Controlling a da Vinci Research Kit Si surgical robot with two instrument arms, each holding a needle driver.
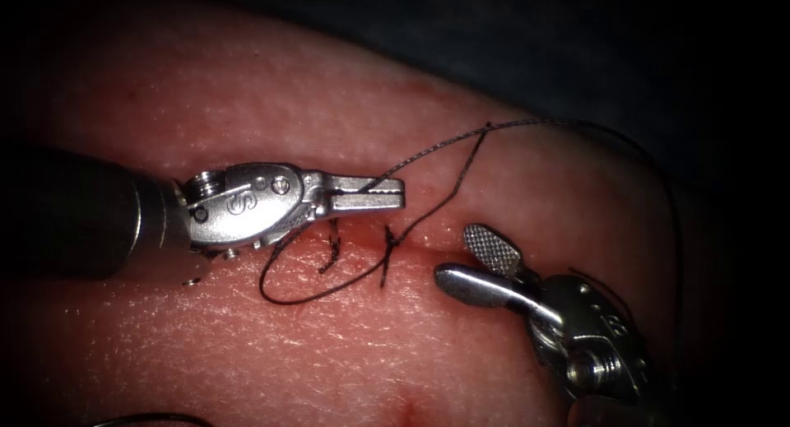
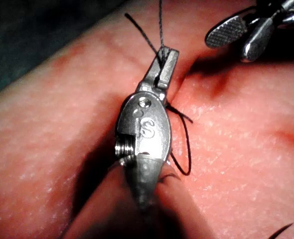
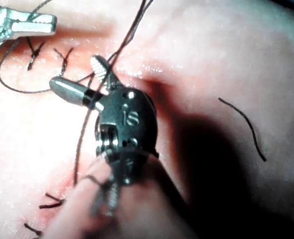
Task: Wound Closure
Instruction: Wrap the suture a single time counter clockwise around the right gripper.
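Note:
My left tool (image 1: 387,193) lies along the cut (image 1: 420,248) in the tissue (image 1: 395,353), its jaws shut on the dark thread (image 1: 428,151). From those jaws the thread rises to the right and runs on past the tip of a short tail that stands up from a knotted stitch (image 1: 388,243); a slack loop (image 1: 276,291) hangs below. A second stitch (image 1: 332,248) sits further left. The left wrist view shows the same tool (image 2: 164,62) pinching thread (image 2: 160,25). My right tool (image 1: 455,252) rests just right of the stitches, jaws open and holding nothing; it appears as the right tool (image 3: 77,73) in its own wrist view.
A thin curved grey arc (image 1: 148,419) lies at the bottom edge; I cannot tell if it is the needle. A loose cut piece of thread (image 3: 244,127) lies on the tissue. Short thread ends (image 3: 50,201) stick up from earlier stitches. Thread trails off right (image 1: 671,197).

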